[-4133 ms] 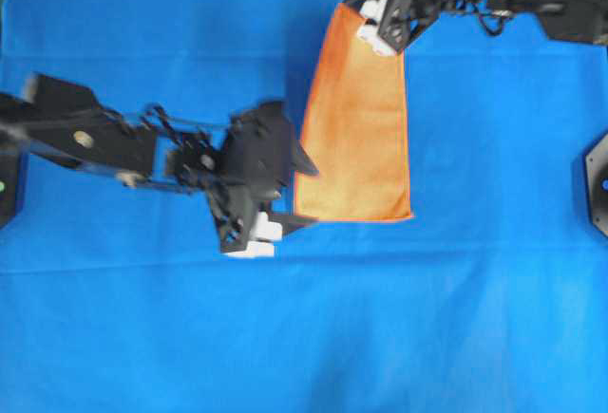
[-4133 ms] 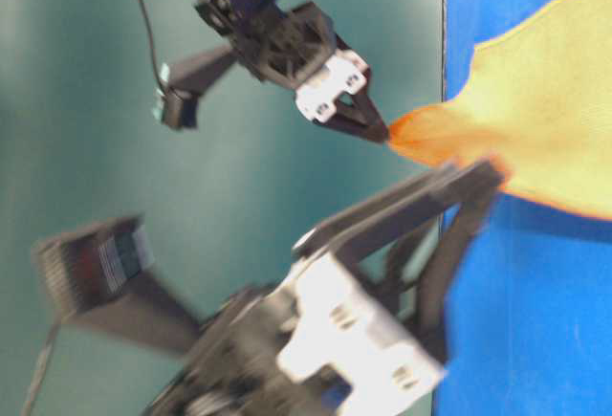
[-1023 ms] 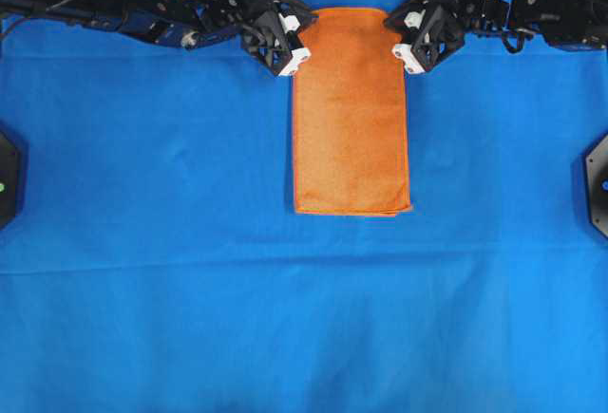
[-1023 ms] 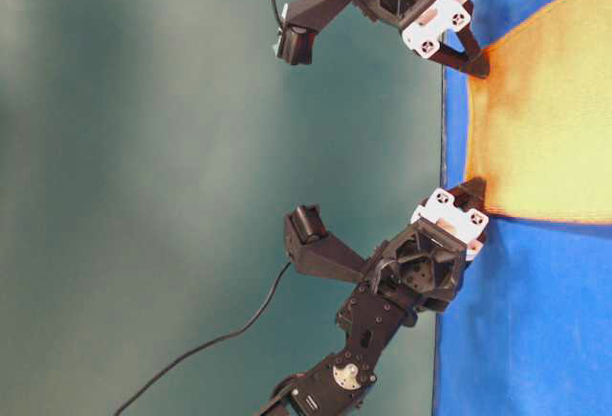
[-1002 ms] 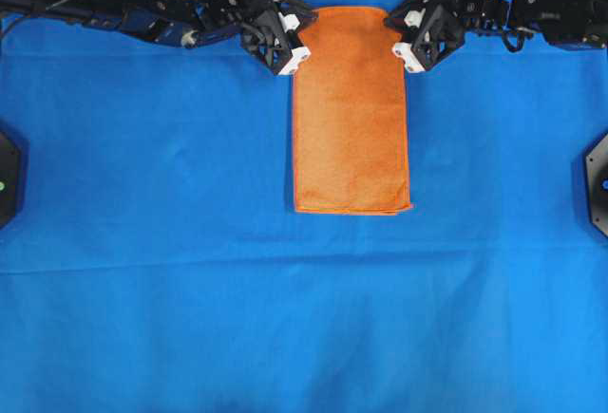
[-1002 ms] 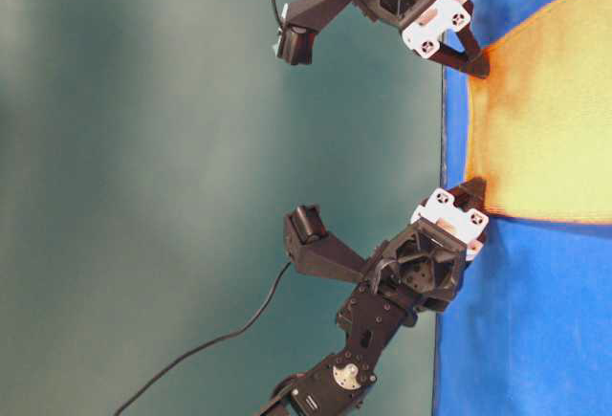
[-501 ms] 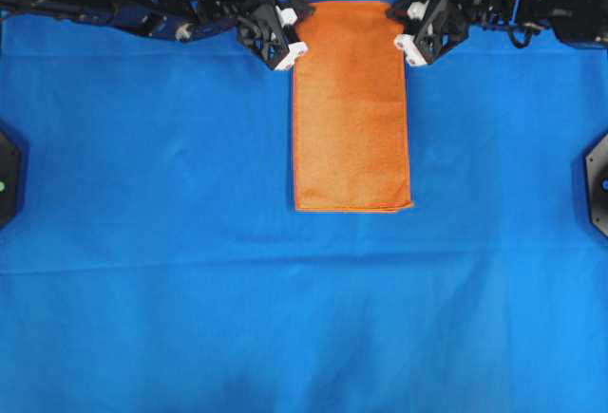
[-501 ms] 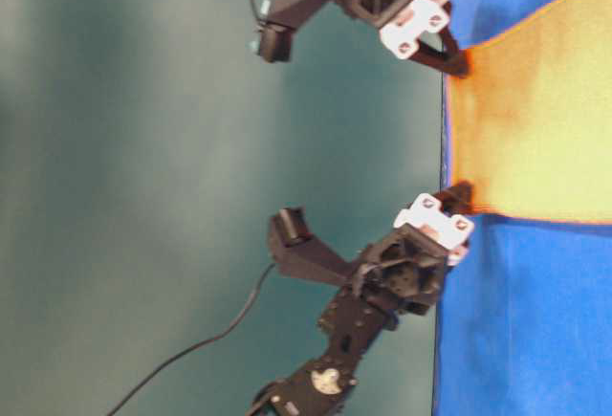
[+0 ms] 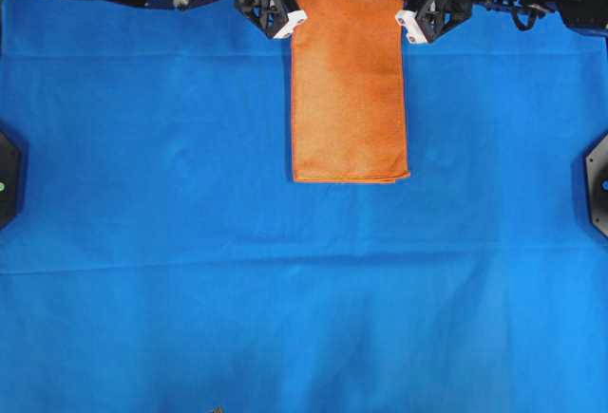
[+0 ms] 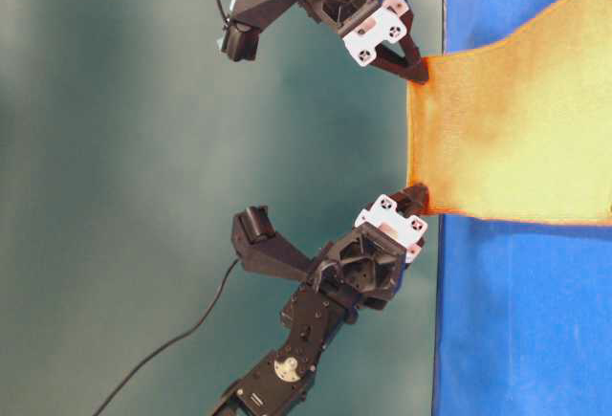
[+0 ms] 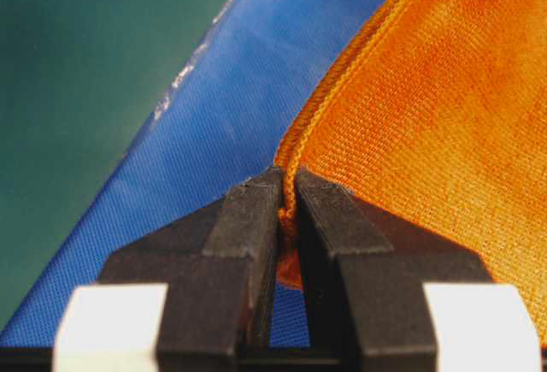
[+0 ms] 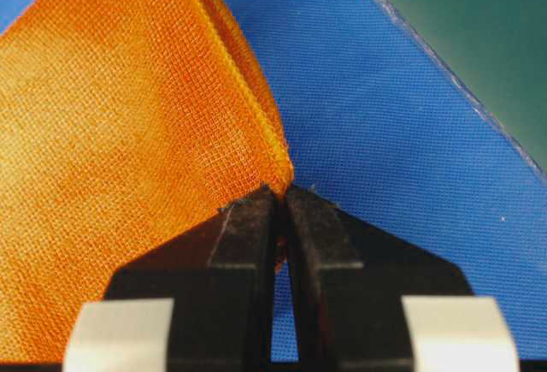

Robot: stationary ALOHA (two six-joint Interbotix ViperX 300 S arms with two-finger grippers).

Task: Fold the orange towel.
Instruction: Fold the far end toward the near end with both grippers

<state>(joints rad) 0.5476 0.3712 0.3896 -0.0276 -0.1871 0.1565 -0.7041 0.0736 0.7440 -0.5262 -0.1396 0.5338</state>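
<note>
Blue cloth (image 9: 190,242) (flat) under orange towel (image 9: 349,90)

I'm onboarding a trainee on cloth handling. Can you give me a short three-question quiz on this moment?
1. True or false: both grippers are shut on corners of the orange towel.
2. Which end of the towel is lifted off the blue cloth: A) the end at the grippers, B) the free end, C) neither?
3. Fill in: in the overhead view, the towel reads as a long ____ strip.

Key:
1. True: the left gripper and right gripper each pinch a corner, jaws closed.
2. A
3. folded
</note>
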